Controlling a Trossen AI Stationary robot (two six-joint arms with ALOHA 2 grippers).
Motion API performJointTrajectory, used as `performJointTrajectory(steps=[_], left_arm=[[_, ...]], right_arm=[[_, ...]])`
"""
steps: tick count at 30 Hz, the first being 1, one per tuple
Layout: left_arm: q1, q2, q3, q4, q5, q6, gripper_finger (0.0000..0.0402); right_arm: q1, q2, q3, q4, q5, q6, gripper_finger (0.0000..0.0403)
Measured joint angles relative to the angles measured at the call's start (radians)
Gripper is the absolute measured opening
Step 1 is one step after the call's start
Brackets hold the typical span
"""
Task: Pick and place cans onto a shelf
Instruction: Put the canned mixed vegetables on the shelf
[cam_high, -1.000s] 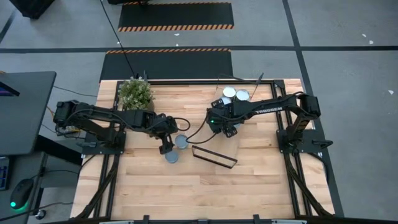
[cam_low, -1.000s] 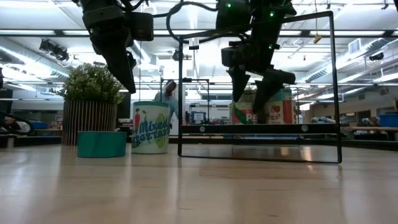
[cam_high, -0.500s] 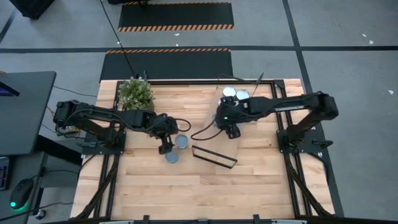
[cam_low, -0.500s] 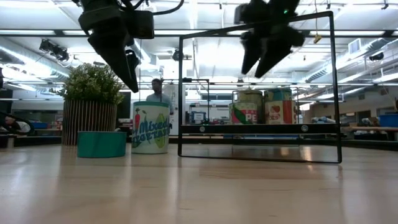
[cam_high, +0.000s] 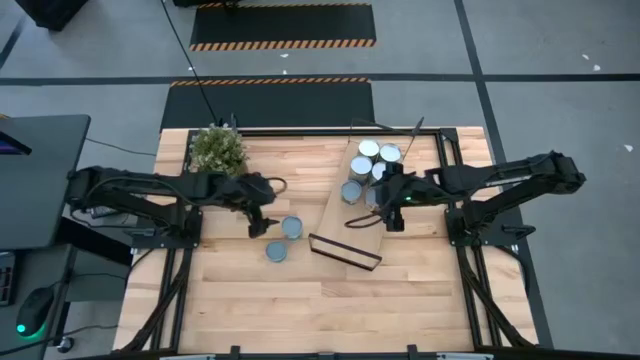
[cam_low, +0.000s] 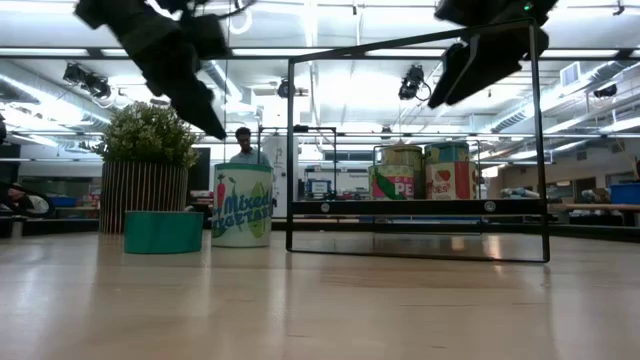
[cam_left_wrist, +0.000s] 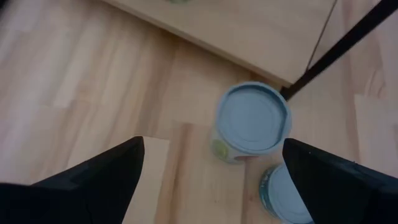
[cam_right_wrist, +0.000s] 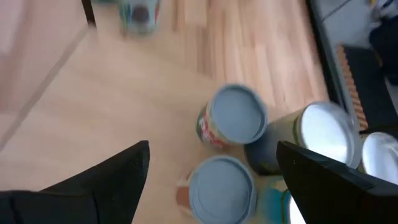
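Silver-blue-topped cans (cam_high: 370, 162) cluster on light-wood shelf (cam_high: 362, 230).

The left arm reaches in from the left side, its left gripper (cam_high: 256, 225) raised above the table with fingers (cam_left_wrist: 99, 180) spread wide. The right arm stretches in from the right, its right gripper (cam_high: 393, 219) also raised, fingers (cam_right_wrist: 93, 186) apart.

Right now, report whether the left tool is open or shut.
Open: the left tool shows its fingers spread wide, nothing between them.
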Motion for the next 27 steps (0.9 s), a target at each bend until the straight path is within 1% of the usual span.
performJointTrajectory(steps=[7, 12, 15, 18, 21, 24, 27], left_arm=[[0.019, -0.202, -0.174, 0.223, 0.038, -0.021, 0.0388], [0.019, -0.305, -0.296, 0.408, 0.039, -0.026, 0.0388], [0.019, -0.347, -0.368, 0.54, 0.04, -0.026, 0.0388], [0.019, -0.374, -0.436, 0.654, 0.039, -0.027, 0.0388], [0.027, -0.403, -0.498, 0.747, 0.039, -0.033, 0.0388], [0.039, -0.431, -0.567, 0.82, 0.037, -0.039, 0.0388], [0.061, -0.461, -0.624, 0.905, 0.033, -0.056, 0.0388]], right_arm=[[0.016, -0.162, -0.134, 0.172, -0.012, 0.062, 0.0358], [0.018, -0.244, -0.252, 0.327, -0.026, 0.067, 0.0358], [0.018, -0.283, -0.337, 0.46, -0.058, 0.053, 0.0358], [0.014, -0.314, -0.424, 0.607, -0.066, 0.034, 0.0358], [0.006, -0.34, -0.503, 0.724, -0.07, 0.031, 0.0358], [-0.005, -0.361, -0.584, 0.865, -0.11, 0.029, 0.0358], [-0.02, -0.381, -0.651, 0.96, -0.121, 0.032, 0.0358]])
